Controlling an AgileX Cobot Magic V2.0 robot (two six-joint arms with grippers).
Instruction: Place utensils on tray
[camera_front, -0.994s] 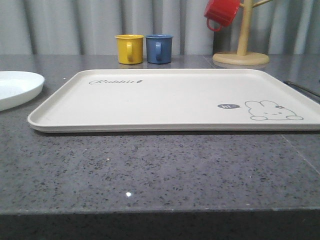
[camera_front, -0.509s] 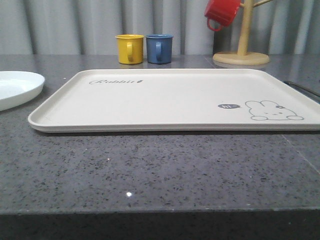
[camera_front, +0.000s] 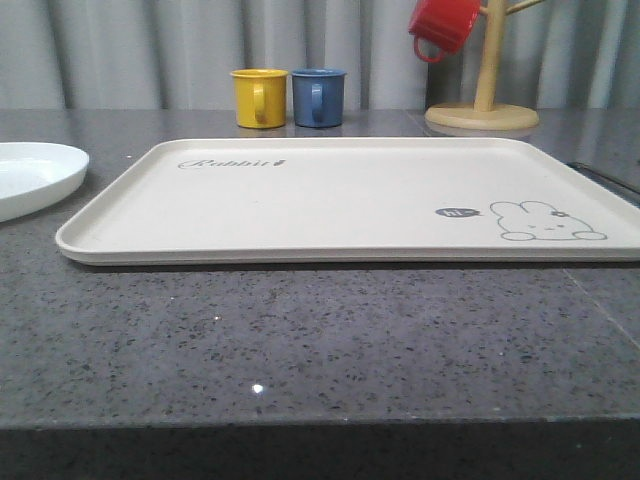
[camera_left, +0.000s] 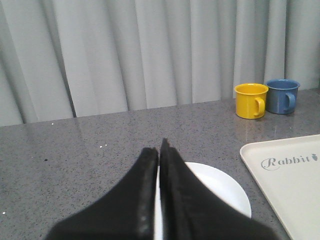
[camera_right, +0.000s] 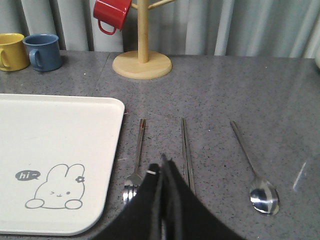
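You have the tray (camera_front: 350, 195) lying flat on the grey speckled counter (camera_front: 300, 340), and nothing rests on it. Set against the front view of a second ago and half a second ago, nothing has shifted: the tray, the mugs and the plate sit exactly where they were.

Take the tray as your landmark. Behind its far edge stand the yellow mug (camera_front: 259, 97) and the blue mug (camera_front: 318, 96), just beside each other. Behind its far right corner is the wooden mug tree (camera_front: 483, 100), with the red mug (camera_front: 443, 27) hanging from a peg. Off the tray's left end lies the white plate (camera_front: 30, 175), apart from the rim.

The utensils lie on the counter off the tray's right end, near the rabbit drawing, none of them touching the tray. In the right wrist view the fork (camera_right: 136, 162) is nearest the tray's rim, the chopsticks (camera_right: 186, 152) come next, and the spoon (camera_right: 255, 175) lies farthest out. All three run roughly parallel to the tray's short side.

Your right gripper (camera_right: 162, 165) hangs over the counter beside that end of the tray, between the fork and the chopsticks, its fingers pressed together and holding nothing. Your left gripper (camera_left: 159, 150) is off the tray's left end, on the near side of the white plate, fingers likewise pressed together with nothing between them
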